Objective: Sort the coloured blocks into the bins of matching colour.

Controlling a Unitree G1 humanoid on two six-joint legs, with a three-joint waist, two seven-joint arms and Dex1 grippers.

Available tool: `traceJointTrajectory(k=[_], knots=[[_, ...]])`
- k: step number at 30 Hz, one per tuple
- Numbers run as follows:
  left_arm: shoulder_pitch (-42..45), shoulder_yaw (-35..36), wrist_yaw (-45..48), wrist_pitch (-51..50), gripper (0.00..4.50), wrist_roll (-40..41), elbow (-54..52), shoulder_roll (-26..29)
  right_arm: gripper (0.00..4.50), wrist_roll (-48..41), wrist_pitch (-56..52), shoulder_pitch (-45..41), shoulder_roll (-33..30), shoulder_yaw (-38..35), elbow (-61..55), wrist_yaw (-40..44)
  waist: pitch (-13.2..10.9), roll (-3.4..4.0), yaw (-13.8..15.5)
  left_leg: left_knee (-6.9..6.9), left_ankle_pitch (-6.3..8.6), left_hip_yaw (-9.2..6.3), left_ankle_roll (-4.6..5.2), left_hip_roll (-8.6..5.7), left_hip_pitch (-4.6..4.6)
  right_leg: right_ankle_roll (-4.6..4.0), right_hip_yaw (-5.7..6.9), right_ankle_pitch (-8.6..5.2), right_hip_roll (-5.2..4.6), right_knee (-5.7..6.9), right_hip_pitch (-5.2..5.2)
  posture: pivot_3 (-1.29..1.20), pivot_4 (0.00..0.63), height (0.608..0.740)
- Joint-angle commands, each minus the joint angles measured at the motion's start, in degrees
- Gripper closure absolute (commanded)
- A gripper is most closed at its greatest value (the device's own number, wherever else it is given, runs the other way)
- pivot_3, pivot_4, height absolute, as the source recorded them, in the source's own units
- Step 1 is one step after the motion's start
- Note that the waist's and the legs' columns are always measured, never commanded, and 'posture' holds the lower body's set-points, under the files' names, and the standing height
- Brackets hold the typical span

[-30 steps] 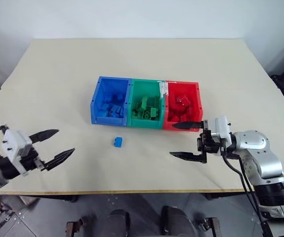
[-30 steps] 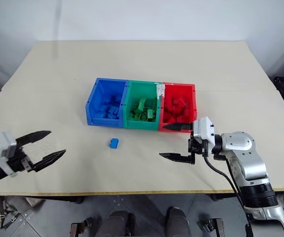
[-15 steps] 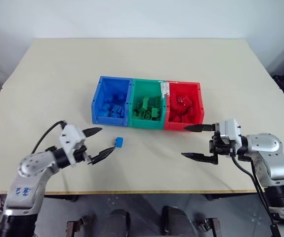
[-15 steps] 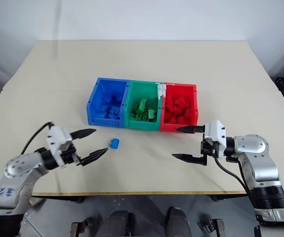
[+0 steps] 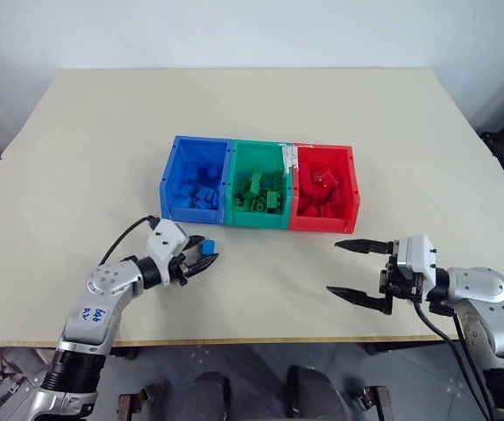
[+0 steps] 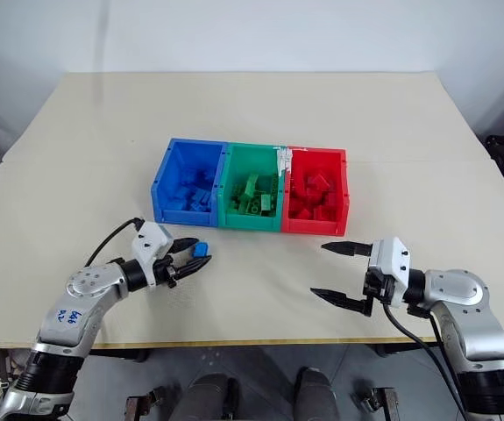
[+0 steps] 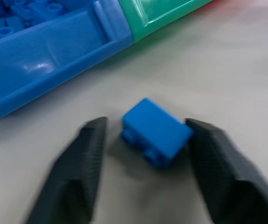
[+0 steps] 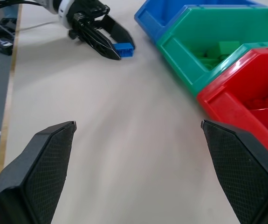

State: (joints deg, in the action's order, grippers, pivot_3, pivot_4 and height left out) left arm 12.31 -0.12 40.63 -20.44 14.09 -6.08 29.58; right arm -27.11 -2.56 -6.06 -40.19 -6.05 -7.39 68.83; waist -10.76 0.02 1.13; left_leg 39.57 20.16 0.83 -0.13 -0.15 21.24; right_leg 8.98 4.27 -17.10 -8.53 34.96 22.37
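Left pincer is closing around blue block; grip contact blurred.

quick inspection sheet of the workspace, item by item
surface: beige table.
job's things: blue bin, green bin and red bin joined in a row, each holding matching blocks; one blue block on the table before the blue bin.
clutter: nothing seen.
grippers: left gripper closing around the blue block; right gripper open, holding nothing.
cables: black cable along the left arm.
surroundings: pale wall behind the table.
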Motion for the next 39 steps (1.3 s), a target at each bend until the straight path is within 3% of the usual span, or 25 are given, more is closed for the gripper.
traceJointTrajectory(k=[1,5,9,15,20,23,29,35,39], knots=[[-1.48,2.39,3.42,3.82,2.89,2.96,-3.24,0.97,0.00,-1.20,0.13,0.53,0.02,-1.52,-2.20,-0.84,0.00,0.00,0.02,0.00,0.00,0.00,0.00,0.00,0.00,0.00,0.00,0.00,0.00,0.00,0.00,0.00,0.150,0.740],[-0.80,7.95,2.51,6.24,2.89,7.05,-4.79,-0.14,0.00,-1.39,0.54,1.00,-0.04,-1.77,-1.92,-0.93,0.00,0.00,0.08,0.01,0.00,-0.02,0.00,0.01,0.01,0.00,0.00,0.00,0.00,0.00,0.00,0.00,0.150,0.740],[7.37,13.48,-3.83,5.61,2.89,10.21,-3.87,-2.44,0.00,-2.72,0.27,1.46,2.01,-4.23,-1.76,-4.63,0.00,-0.02,0.47,0.16,0.00,-0.13,0.00,0.00,0.06,0.03,0.05,0.02,0.00,0.02,-0.07,0.00,0.150,0.740],[17.69,11.12,-6.63,5.38,2.89,6.83,5.56,-2.88,0.00,-4.00,1.61,-0.35,7.84,-7.68,-2.27,-13.04,0.00,-0.01,0.16,0.18,0.00,-0.18,0.00,-0.07,-0.01,0.08,0.09,0.04,0.00,0.00,-0.19,0.00,0.150,0.740],[20.71,9.31,-3.96,6.22,2.89,7.21,11.59,-4.01,0.00,-2.83,2.83,-0.21,8.81,-6.84,-2.87,-14.07,0.00,-0.01,0.00,0.12,0.00,-0.08,0.00,-0.05,0.04,0.07,0.07,0.04,0.02,0.01,-0.06,0.00,0.150,0.740],[21.79,8.81,-5.68,7.08,1.97,5.31,14.19,-4.25,0.00,-2.73,3.11,-0.77,8.98,-6.17,-3.01,-14.14,0.00,-0.01,0.08,0.14,0.00,-0.08,0.01,-0.05,0.06,0.07,0.07,0.04,0.02,0.01,-0.06,0.00,0.150,0.740],[12.86,11.25,-4.19,8.41,0.09,6.07,6.50,-1.99,0.00,-4.25,1.42,-2.98,9.55,-5.90,-2.80,-14.63,0.01,0.00,-0.52,0.09,0.00,-0.07,0.01,-0.02,0.06,0.07,0.05,0.04,0.02,0.00,-0.02,0.00,0.150,0.740],[-0.67,19.45,-0.92,10.19,0.09,9.02,-3.54,4.00,0.00,-3.42,1.36,-5.33,8.15,-3.71,0.75,-10.35,0.00,-0.01,-1.27,0.02,-0.01,-0.07,0.01,0.04,0.03,0.06,0.06,0.03,0.02,0.00,0.02,0.00,0.150,0.740],[-14.27,25.25,4.58,12.05,0.09,8.87,-9.05,9.05,0.00,-2.62,2.70,-7.76,5.97,-2.79,6.13,-5.09,0.00,0.02,-1.28,0.00,0.01,-0.10,0.03,0.04,-0.03,0.06,-0.01,0.03,-0.01,-0.02,0.00,0.00,0.150,0.740]])
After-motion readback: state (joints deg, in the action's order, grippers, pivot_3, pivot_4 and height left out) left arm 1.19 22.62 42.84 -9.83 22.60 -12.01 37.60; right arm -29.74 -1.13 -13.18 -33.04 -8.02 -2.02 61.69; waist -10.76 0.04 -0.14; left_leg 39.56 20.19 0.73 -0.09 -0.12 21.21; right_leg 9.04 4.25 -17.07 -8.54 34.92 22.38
